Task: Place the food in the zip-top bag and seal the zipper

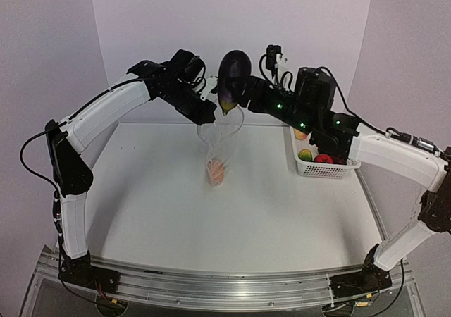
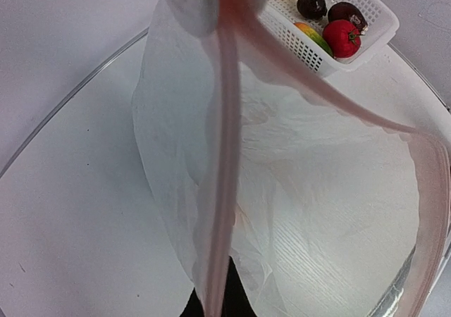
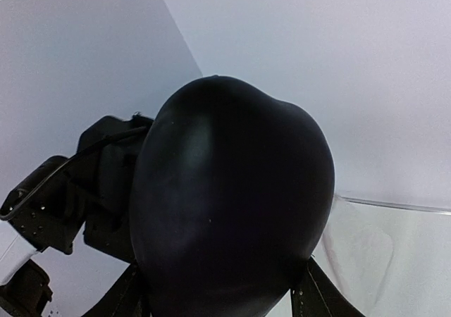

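The toy eggplant [image 1: 234,74] is pinched in the right end effector [image 3: 222,292]. In the right wrist view a dark finger [image 3: 317,296] shows on either side of its lower part, and the glossy purple body fills the middle of that view. From the top camera it's up in the air toward the back of the desk [image 1: 232,218], right over the open mouth of the zip-top bag [image 1: 220,137].

Its long axis is pretty much vertical: fat rounded end up, greenish stem end down, aimed into the bag opening. I can't tell whether the stem tip is touching the rim or just above it.

The left end effector [image 1: 206,107] is clamped shut on the bag's top edge, just left of the eggplant, so the bag hangs down from it with its bottom reaching the desk. In the left wrist view the zipper strip [image 2: 225,155] looks pinkish. One side runs almost straight down the view and the other swings wide to the right, so the mouth is gaping open.

There's an orange toy food [image 1: 216,170] already sitting at the bottom of the bag.

Off to the right is the white perforated basket [image 1: 331,172] with a red tomato [image 2: 342,38], two dark purple pieces, a yellow one and a green-orange one in it.
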Controlling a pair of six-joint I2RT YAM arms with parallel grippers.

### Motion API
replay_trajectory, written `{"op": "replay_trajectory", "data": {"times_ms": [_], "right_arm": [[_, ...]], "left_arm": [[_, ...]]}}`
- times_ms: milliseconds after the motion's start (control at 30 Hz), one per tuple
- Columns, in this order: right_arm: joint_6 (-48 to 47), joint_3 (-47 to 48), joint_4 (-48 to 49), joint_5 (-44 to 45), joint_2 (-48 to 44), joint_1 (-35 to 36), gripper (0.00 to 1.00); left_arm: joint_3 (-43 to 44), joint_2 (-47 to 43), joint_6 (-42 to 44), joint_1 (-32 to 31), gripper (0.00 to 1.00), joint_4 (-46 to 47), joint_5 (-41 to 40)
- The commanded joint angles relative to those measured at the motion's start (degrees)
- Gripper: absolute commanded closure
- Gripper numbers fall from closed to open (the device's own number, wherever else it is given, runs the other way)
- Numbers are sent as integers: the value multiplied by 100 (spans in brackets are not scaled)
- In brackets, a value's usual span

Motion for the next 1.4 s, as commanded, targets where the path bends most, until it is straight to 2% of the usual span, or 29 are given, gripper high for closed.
{"op": "replay_trajectory", "data": {"times_ms": [0, 267, 567, 867, 967, 1200, 1367], "right_arm": [[-468, -348, 1326, 229, 349, 350, 83], [-1861, -910, 2771, 634, 1032, 368, 90], [-2941, -1556, 2835, 1408, 1129, 346, 94], [-2977, -1821, 2597, 1517, 1233, 213, 94], [-3065, -1669, 2093, 1619, 1300, 213, 94], [-3039, -970, 5, 1461, 1272, 211, 89], [-2922, -286, -1976, 1497, 1176, 216, 77]], "left_arm": [[121, -149, -42, 0, 100, 124, 150], [76, -199, -102, 3, 100, 84, 450], [116, -231, -102, 11, 100, 50, 555], [158, -221, -133, 20, 100, 55, 733], [196, -239, -137, 20, 100, 57, 830], [308, -224, -121, 34, 100, 91, 1002], [375, -226, -67, 64, 100, 86, 966]]}}
